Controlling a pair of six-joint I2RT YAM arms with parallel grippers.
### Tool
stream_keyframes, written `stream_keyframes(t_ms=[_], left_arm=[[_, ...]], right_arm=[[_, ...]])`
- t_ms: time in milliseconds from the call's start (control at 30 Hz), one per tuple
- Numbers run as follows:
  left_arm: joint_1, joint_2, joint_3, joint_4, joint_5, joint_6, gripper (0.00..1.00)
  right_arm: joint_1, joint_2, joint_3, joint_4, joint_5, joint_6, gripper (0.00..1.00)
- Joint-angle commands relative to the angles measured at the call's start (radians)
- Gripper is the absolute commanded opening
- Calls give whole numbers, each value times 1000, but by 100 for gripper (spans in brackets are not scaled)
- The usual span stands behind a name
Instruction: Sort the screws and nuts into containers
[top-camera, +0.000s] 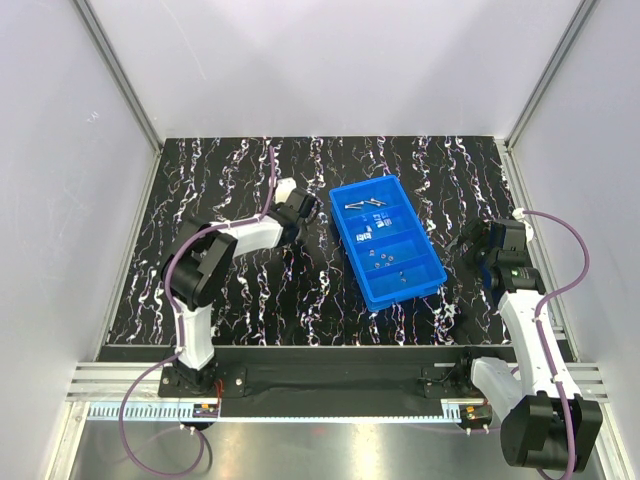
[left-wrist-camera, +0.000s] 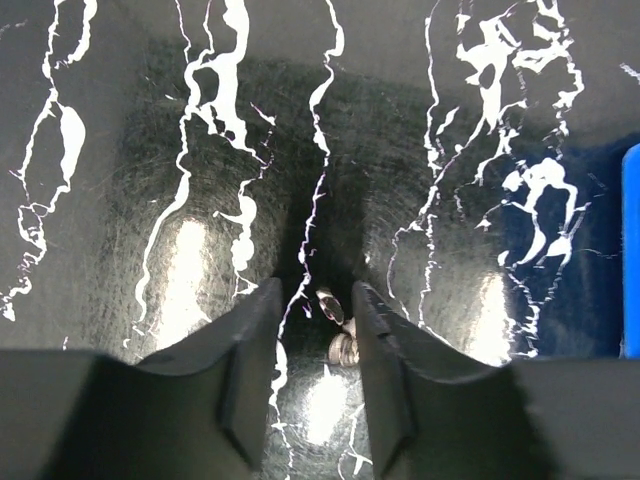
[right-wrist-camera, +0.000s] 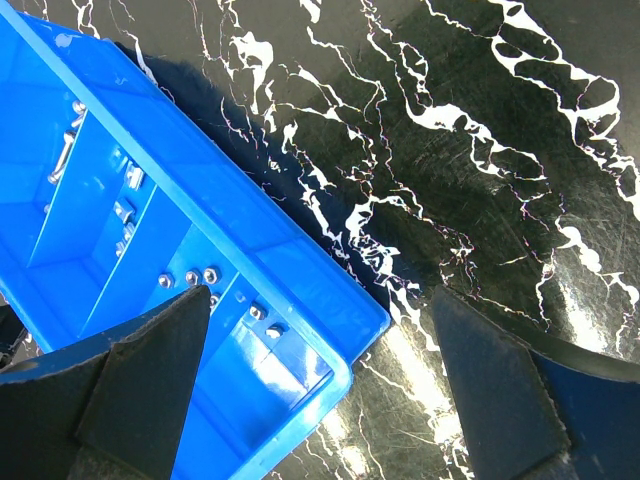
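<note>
The left fingers (left-wrist-camera: 250, 370) are straddling a tiny silver metal piece (left-wrist-camera: 338, 325) that is lying on the black marbled surface (left-wrist-camera: 150, 150), just beside the left wall of the blue tray (top-camera: 348, 245). The gap between them is narrow. The piece is sitting inside it, nearer the finger on the tray side, and it is not clear whether either finger is touching it. It appears to be running lengthwise along the gap rather than across it, so closing would likely pinch its thin width. It is too small to call screw or nut.

The right fingers (right-wrist-camera: 150, 390) are spreading wide and holding nothing. They are hovering at the tray's right wall, one above a compartment holding nuts (right-wrist-camera: 190, 277), the other above bare surface. Screws (top-camera: 365, 203) are lying in the tray's far compartment. The left arm is plainly the nearer one.
</note>
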Motion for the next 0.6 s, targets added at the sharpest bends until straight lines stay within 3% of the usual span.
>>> stream_keyframes(t_ms=[0,200,467,567], left_arm=[[2,8,22,18,-13,-10,37],[0,5,-7,12,10,-26,35],[-1,11,-42,48,21,-27,4],[-4,-38,-70,88,39,-6,3]], right_arm=[[3,-6,11,20,18,-12,100],[3,-6,10,23,15,-11,100],[3,-6,5,20,16,-8,100],[3,-7,7,19,19,-11,100]])
